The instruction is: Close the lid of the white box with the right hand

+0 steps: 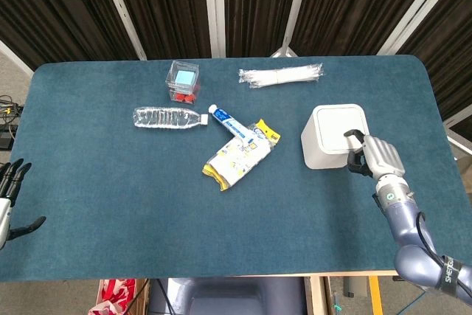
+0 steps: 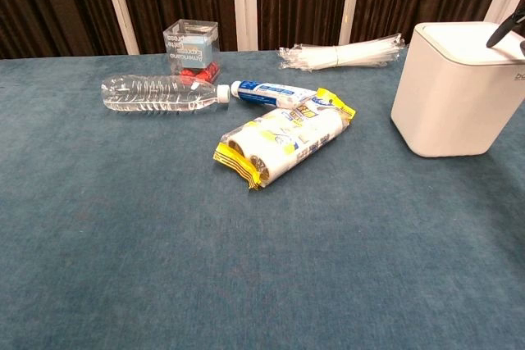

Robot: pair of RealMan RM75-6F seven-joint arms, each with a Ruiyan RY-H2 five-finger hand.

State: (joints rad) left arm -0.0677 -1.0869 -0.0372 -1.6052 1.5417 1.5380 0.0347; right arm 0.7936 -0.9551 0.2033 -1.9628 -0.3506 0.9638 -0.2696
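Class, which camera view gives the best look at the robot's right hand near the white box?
The head view. It shows the whole right hand from above, fingers resting at the white box's right edge, with the wrist and forearm behind. The chest view catches only a dark fingertip at its right border above the box.

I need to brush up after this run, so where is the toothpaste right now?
The toothpaste lies mid-table in the head view, between the water bottle and the yellow packet.

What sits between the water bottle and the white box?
In the head view, the toothpaste tube and yellow-ended pack of white rolls lie between water bottle and white box.
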